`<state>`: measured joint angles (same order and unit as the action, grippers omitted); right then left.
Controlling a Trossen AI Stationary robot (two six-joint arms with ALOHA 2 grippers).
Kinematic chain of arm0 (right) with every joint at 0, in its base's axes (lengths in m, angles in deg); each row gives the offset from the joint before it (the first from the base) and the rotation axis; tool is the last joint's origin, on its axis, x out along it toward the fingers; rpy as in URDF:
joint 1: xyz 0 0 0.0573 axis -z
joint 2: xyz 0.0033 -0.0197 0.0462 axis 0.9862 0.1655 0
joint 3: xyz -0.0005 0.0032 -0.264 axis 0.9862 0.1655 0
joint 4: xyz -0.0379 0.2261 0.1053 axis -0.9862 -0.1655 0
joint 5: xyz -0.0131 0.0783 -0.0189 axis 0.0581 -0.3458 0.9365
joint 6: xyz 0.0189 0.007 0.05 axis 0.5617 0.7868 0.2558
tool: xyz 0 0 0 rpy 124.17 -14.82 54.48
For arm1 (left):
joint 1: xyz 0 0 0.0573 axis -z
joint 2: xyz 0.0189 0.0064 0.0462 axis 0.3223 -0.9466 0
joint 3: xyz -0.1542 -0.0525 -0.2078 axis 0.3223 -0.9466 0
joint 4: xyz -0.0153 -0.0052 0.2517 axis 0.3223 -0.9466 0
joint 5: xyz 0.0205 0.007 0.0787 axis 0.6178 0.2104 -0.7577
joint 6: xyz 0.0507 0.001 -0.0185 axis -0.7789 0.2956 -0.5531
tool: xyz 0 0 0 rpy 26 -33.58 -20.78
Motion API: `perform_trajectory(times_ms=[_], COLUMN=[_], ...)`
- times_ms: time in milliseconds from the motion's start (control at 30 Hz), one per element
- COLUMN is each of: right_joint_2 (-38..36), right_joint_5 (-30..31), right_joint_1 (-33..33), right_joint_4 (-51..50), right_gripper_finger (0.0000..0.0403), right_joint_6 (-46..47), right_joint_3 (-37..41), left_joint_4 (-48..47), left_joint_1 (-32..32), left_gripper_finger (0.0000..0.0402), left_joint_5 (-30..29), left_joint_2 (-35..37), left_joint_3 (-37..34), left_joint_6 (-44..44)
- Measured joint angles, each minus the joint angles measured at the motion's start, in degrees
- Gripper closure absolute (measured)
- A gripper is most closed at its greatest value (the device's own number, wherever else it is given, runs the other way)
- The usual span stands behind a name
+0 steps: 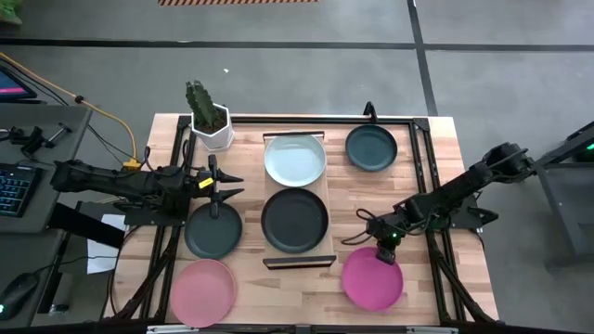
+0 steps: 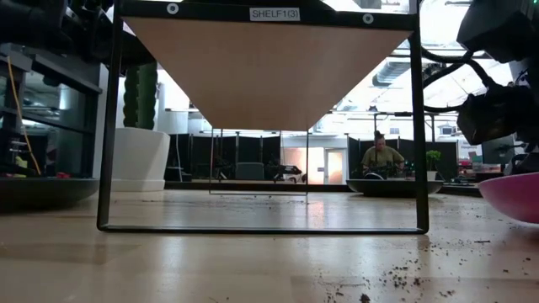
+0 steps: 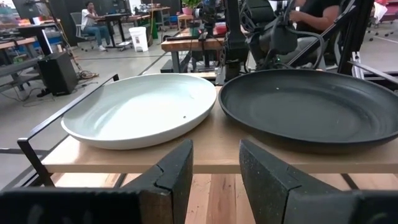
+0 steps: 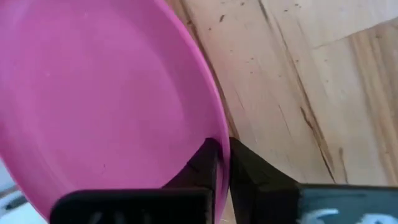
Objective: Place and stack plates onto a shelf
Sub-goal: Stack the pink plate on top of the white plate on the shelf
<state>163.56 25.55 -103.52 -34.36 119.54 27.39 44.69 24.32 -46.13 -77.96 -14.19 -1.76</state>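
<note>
Two on the shelf: the mint plate and a dark plate lie side by side on the board.
Left of the shelf: another dark plate and a pink plate wait on the table.
Left gripper: just left of the shelf, fingers apart, holding nothing.
Right of the shelf: a third dark plate waits near the far end.
Right gripper: pinched tight on the rim of the other pink plate.
Left to do: four plates, no stacks yet.

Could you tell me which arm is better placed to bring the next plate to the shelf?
The right: its gripper is already pinching the rim of the pink plate beside the shelf. The left gripper is open and holds nothing.
</note>
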Motion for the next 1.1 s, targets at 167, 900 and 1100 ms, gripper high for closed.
perform_trajectory(times_ms=[167, 900, 1100], right_joint_2=[0.0, -17.4, -13.7], right_joint_5=[-4.0, -7.8, 5.0], right_joint_1=[0.2, 8.7, 14.3], right_joint_4=[-0.4, -0.6, -4.8], right_gripper_finger=[0.0401, 0.0403, 0.0403], right_joint_6=[-3.9, -15.2, -27.4], right_joint_3=[0.0, -18.4, -33.3], left_joint_4=[0.0, 0.1, 0.2], left_joint_1=[0.0, 0.0, 0.0], left_gripper_finger=[0.0281, 0.0281, 0.0281], left_joint_5=[0.0, 0.0, 0.0], left_joint_2=[0.0, 0.0, 0.0], left_joint_3=[0.0, 0.0, 0.0], left_joint_6=[0.0, 0.0, 0.0])
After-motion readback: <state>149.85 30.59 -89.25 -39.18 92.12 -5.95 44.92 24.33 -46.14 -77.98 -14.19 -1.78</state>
